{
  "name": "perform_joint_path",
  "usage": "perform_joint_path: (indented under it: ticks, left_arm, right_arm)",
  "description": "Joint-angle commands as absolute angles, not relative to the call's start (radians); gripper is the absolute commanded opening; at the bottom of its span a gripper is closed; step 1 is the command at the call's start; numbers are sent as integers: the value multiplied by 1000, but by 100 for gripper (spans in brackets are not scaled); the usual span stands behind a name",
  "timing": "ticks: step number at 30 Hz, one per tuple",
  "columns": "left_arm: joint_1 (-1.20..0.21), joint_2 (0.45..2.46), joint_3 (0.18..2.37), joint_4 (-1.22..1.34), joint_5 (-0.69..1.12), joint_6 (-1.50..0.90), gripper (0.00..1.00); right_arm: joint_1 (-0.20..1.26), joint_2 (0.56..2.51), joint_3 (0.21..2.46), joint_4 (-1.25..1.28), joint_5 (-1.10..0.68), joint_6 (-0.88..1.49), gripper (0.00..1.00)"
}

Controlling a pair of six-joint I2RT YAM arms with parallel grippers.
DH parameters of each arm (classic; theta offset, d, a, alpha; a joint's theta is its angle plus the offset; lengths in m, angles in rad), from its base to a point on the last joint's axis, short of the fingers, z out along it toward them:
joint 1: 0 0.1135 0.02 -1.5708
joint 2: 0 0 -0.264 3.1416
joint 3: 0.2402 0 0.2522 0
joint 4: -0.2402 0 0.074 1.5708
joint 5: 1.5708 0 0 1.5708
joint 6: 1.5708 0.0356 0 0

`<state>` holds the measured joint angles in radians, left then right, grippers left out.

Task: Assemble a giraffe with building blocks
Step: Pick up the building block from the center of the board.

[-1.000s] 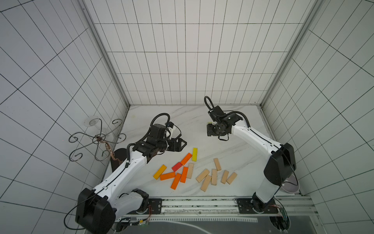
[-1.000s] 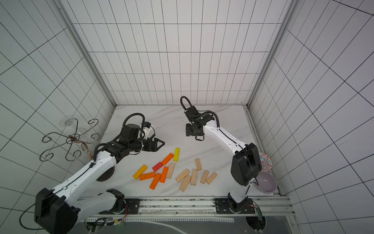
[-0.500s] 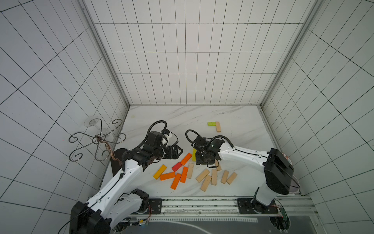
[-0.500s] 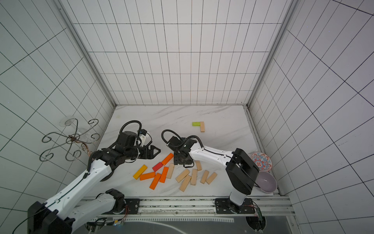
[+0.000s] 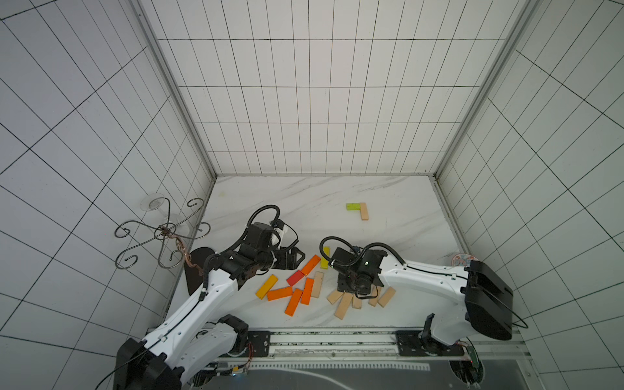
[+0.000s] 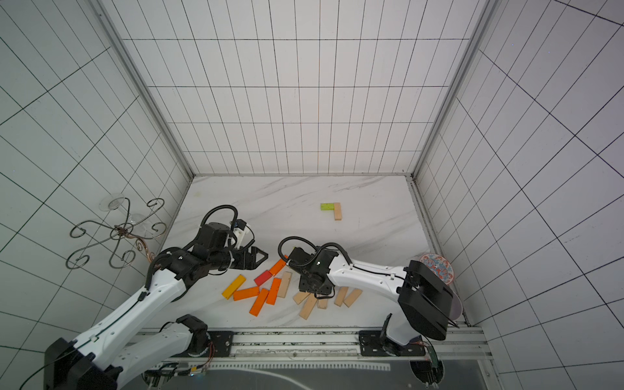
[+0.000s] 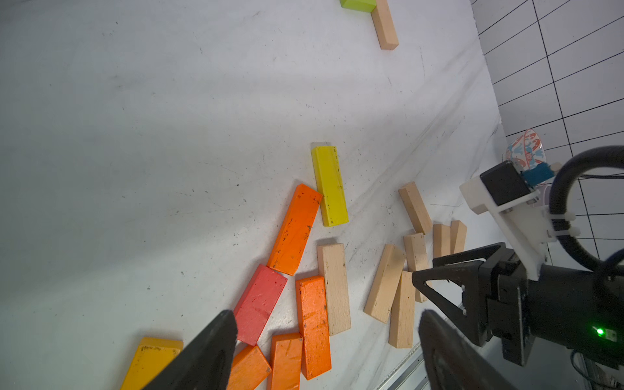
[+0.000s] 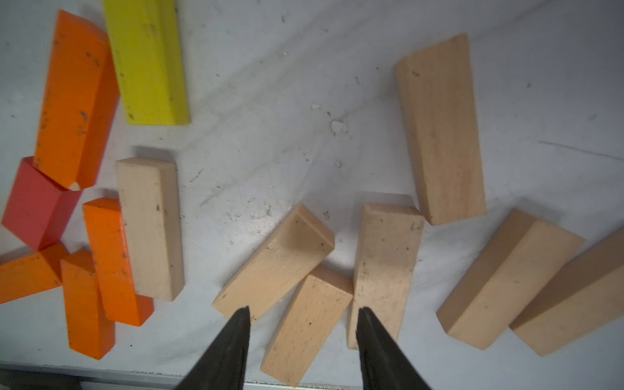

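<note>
While the plain wooden block (image 8: 305,324) lies in the tan pile, it is still below the part-open, empty right gripper (image 8: 304,309), long axis across the closing line; the left gripper (image 7: 327,315) is opened wide, farther off.

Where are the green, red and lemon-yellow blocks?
green block (image 5: 353,206): in a top view, middle of top face.
red block (image 7: 260,304): left wrist view, middle of top face.
lemon-yellow block (image 8: 148,64): right wrist view, middle of top face.

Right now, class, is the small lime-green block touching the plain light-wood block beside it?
Touching. The left wrist view shows the lime-green block butted against the light-wood block, with no gap.
</note>
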<state>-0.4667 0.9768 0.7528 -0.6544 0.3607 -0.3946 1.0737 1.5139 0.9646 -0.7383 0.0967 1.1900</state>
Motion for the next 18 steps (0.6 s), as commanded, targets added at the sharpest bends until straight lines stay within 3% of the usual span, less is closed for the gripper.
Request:
perform_joint_path:
  ticks: [1, 8, 18]
  left_arm:
    - [-526, 981, 753, -635, 341, -415, 84]
    - [-675, 1012, 731, -559, 339, -473, 80]
    - [-724, 1011, 697, -498, 377, -505, 77]
  right_arm:
    - [1080, 1477, 893, -770, 107, 1276, 51]
    - [1079, 1466, 857, -762, 116, 1297, 49]
    - [1038, 1480, 836, -758, 173, 1275, 46]
